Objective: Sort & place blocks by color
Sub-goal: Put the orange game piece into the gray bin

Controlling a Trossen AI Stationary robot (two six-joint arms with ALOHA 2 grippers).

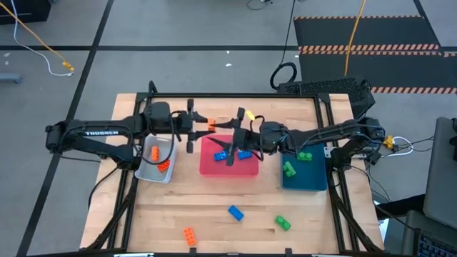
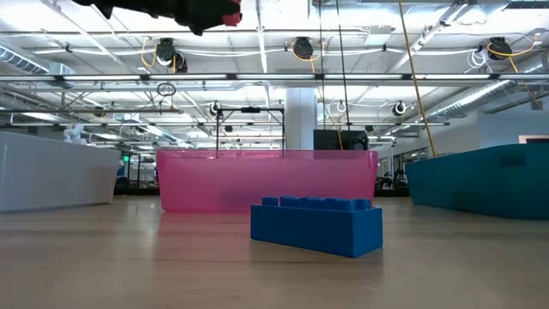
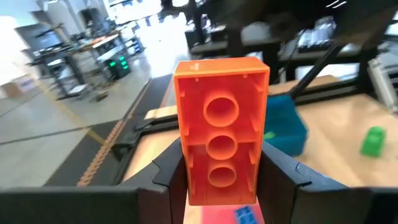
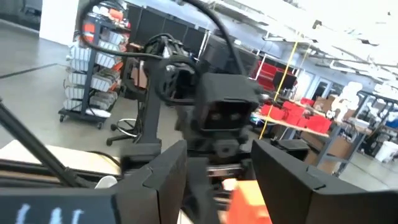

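left pincer (image 1: 202,126) pinches an orange block (image 3: 221,146) between its fingers, raised between the grey tray (image 1: 146,171) and the pink tray (image 1: 250,169). right pincer (image 1: 232,146) hangs over the pink tray, fingers spread, apparently empty. loose on the table (image 1: 214,228): a blue block (image 1: 235,212), a green block (image 1: 283,223), another orange block (image 1: 189,236).

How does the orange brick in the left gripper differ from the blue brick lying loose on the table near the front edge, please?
The orange brick is held off the table between the left gripper fingers, over the pink tray's edge; the blue brick rests loose on the wooden table. The orange one shows its hollow underside, the blue one its studs. Both are small studded bricks.
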